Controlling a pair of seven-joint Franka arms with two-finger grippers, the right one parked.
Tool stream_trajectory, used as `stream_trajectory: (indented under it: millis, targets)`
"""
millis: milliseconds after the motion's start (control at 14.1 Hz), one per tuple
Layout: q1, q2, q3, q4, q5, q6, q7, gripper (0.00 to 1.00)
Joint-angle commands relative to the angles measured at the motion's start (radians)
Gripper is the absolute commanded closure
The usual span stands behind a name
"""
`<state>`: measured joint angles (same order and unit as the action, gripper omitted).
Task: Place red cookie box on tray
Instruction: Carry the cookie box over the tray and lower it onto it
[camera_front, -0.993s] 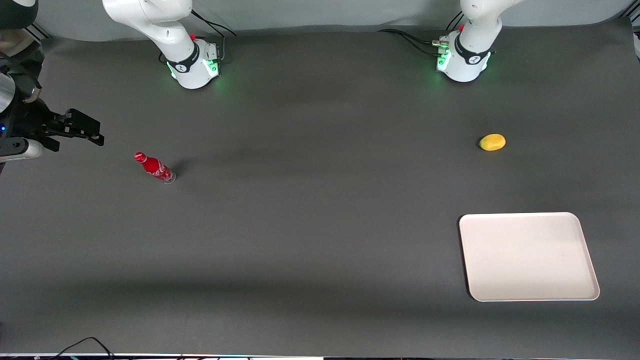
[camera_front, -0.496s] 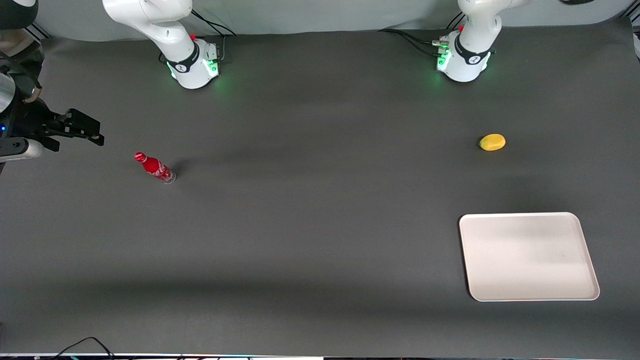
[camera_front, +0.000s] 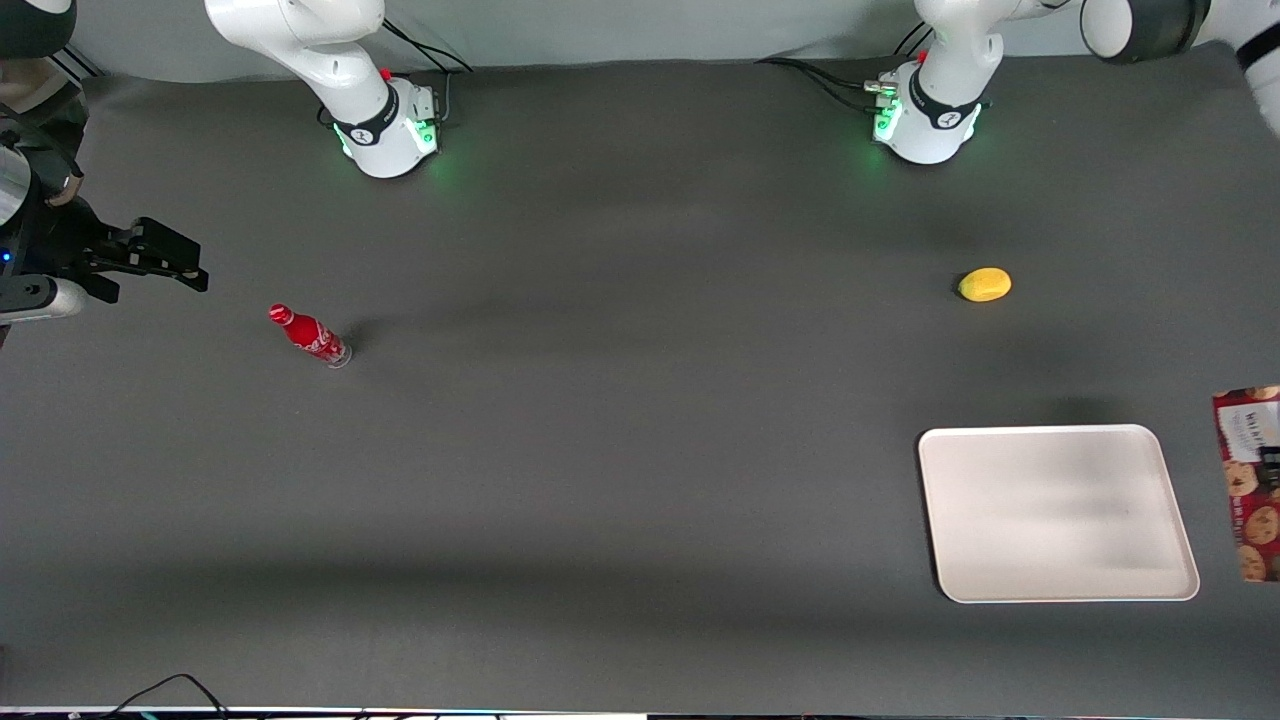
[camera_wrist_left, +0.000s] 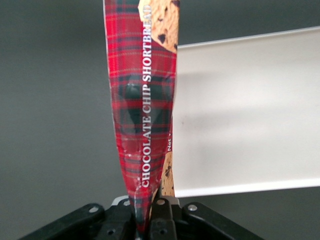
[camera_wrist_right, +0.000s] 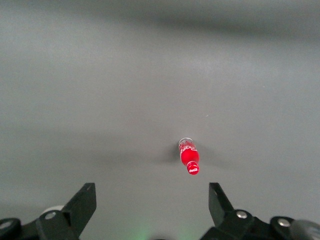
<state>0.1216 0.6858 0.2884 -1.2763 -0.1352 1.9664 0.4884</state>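
The red cookie box (camera_front: 1248, 482), dark-red tartan with cookie pictures and a white label, shows at the frame edge at the working arm's end of the table, beside the tray (camera_front: 1055, 510) and apart from it. In the left wrist view my gripper (camera_wrist_left: 148, 214) is shut on one end of the red cookie box (camera_wrist_left: 145, 100), which stretches away from the fingers edge-on. The cream-white tray (camera_wrist_left: 245, 115) lies below and beside the box, with nothing on it.
A yellow fruit (camera_front: 985, 284) lies farther from the front camera than the tray. A small red soda bottle (camera_front: 310, 336) stands toward the parked arm's end of the table and also shows as the bottle (camera_wrist_right: 189, 156) in the right wrist view.
The red cookie box has come into the front view at the working arm's end, beside the tray. A link of the working arm has appeared overhead, and a shadow now falls across the tray.
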Motion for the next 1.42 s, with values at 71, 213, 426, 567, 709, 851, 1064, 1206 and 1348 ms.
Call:
stream_trajectory:
  millis: [71,213,426,567,709,851,1064,1206,1348]
  targets:
    - [-0.005,0.041,0.014,-0.035,-0.061,0.087,0.024,1.0]
    - [-0.003,0.07,0.014,-0.035,-0.098,0.115,0.026,1.0]
    - [-0.005,0.11,0.012,-0.035,-0.141,0.184,0.027,1.0]
    - [-0.005,0.136,0.009,-0.035,-0.153,0.227,0.029,1.0]
    - [-0.005,0.15,0.009,-0.034,-0.155,0.236,0.029,1.0]
    - [-0.005,0.165,0.008,-0.035,-0.182,0.259,0.029,1.0]
    - [-0.007,0.179,0.009,-0.035,-0.192,0.263,0.03,1.0]
    - [-0.008,0.185,0.009,-0.035,-0.181,0.261,0.03,1.0]
    - [-0.013,0.19,0.009,-0.037,-0.176,0.259,0.032,0.68]
